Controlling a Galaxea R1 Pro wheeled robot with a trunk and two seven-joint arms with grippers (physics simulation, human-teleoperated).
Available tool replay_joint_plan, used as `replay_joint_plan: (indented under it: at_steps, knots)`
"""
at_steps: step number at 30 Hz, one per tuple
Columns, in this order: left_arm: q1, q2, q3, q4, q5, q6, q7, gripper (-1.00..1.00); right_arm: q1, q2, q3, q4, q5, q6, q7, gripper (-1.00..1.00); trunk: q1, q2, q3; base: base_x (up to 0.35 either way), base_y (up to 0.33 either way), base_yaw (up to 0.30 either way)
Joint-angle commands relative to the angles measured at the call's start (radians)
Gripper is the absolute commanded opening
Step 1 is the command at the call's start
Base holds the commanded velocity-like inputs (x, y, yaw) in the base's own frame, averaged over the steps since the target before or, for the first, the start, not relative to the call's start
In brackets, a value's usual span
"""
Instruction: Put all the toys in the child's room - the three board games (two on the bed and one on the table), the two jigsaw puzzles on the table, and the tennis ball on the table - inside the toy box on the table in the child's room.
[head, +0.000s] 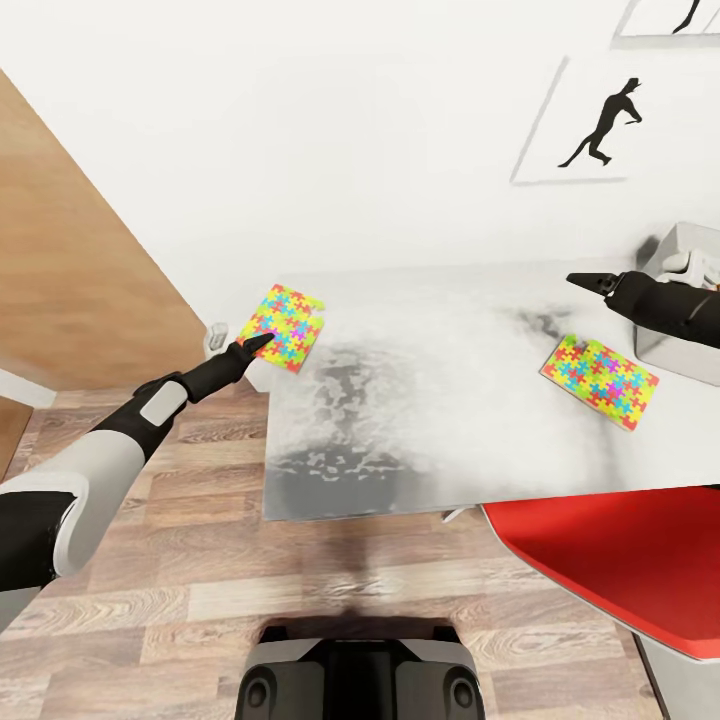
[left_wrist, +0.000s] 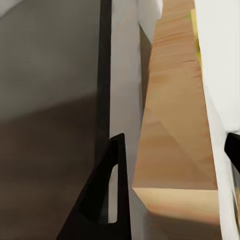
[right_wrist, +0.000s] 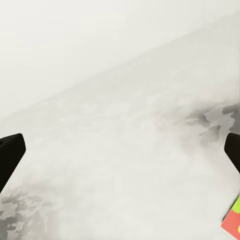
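Nearest us, our dark wheeled base sits over wood plank flooring, with a glossy red chair seat at our right. Beyond it spreads the long pale grey-white table.

Our left gripper reaches to the table's left end, its black tip just at the near corner of a thin flat jigsaw puzzle square of pink, yellow, blue and green pieces. That square overhangs the table's left edge and lies straight ahead of the tip, tilted diagonally. In the left wrist view the two black fingers stand well apart, so this claw is wide.

The second jigsaw puzzle square lies near the table's right side, below and toward us from our right gripper, which hovers above the table. Its fingers sit at opposite borders of the right wrist view, also wide, holding nothing.

Farthest right, behind that arm, the shallow light-grey toy box rests on the table.

We judge the left arm nearer the left puzzle.
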Motion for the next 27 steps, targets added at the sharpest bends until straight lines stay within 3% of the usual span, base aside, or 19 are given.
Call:
replay_joint_plan:
  at_steps: [1, 19, 27]
  knots:
    - [-0.001, 0.001, -0.012, 0.001, 0.005, 0.003, 0.000, -1.00, -0.001, 0.000, 0.000, -0.001, -0.011, 0.003, -0.010, 1.00, 0.001, -0.002, -0.001, 0.000, 0.000, 0.000]
    - [0.001, 0.002, -0.012, 0.001, 0.006, 0.001, -0.004, -1.00, -0.001, 0.000, 0.000, -0.001, -0.011, 0.003, -0.010, 1.00, 0.001, -0.002, -0.001, 0.000, 0.000, 0.000]
    - [0.007, 0.006, -0.013, -0.011, 0.007, 0.005, -0.078, -1.00, -0.001, 0.002, 0.006, -0.001, -0.011, 0.003, -0.010, 1.00, 0.001, -0.002, -0.001, 0.000, 0.000, 0.000]
